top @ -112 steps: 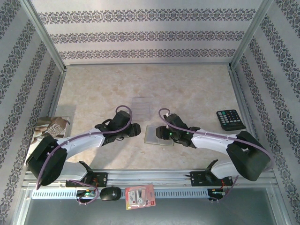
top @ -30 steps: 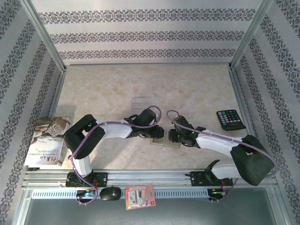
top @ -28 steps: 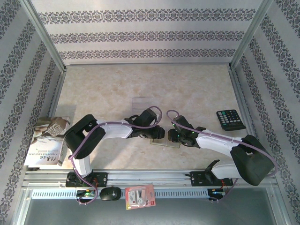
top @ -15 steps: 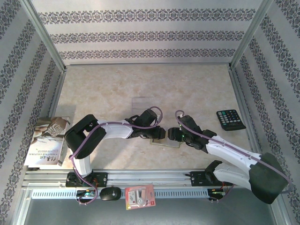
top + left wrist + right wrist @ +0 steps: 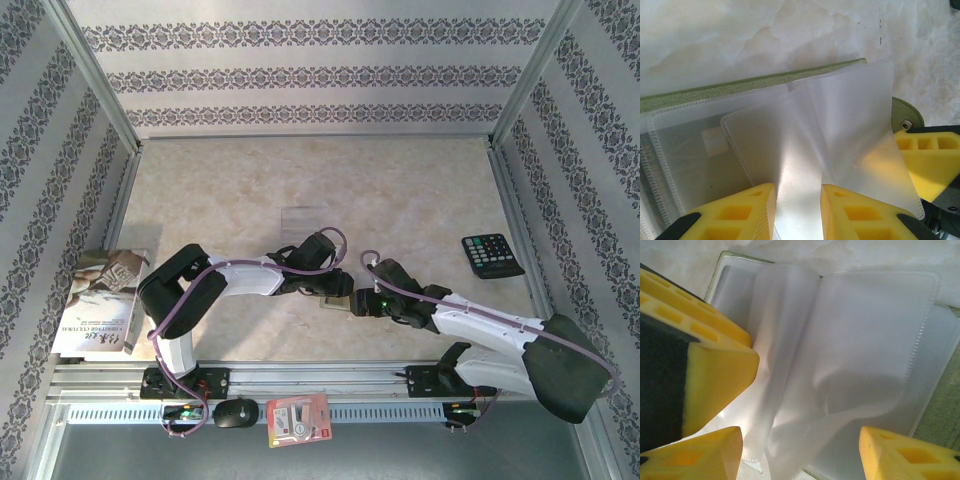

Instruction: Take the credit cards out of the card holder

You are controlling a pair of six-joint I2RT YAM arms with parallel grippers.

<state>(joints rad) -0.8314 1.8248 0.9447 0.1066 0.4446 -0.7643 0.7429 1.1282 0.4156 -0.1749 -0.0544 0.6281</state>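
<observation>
- My left claw (image 5: 797, 202) is partly open at a translucent pocket leaf (image 5: 840, 125) of the card holder (image 5: 740, 86). The leaf runs up between my two yellow fingers and stands lifted off the rest of the holder, but my fingers stand apart, so I judge it not pinched.
- My right claw (image 5: 799, 440) is released. Its fingers stand wide apart over the holder's inner pages from the side opposite my left claw, and nothing is caught between them.
- The card holder lies open on the table (image 5: 420, 190), olive cover down and cloudy pockets up, right under both claws. The calculator (image 5: 492, 255) sits well off to the holder's right.
- Done so far, as I read it: no card out that I can see. A clear plastic piece lies flat on the table beyond the holder, on its far side and a little to its left, apart from it. That was there already, not a card taken out.
- Left to do: check the pockets. The leaves are too cloudy for me to tell whether a card sits in any of them. I'd call the job under way, not finished.
- Next, I reckon, my left claw holds the leaf up while my right claw feels for a card edge in the holder.
</observation>
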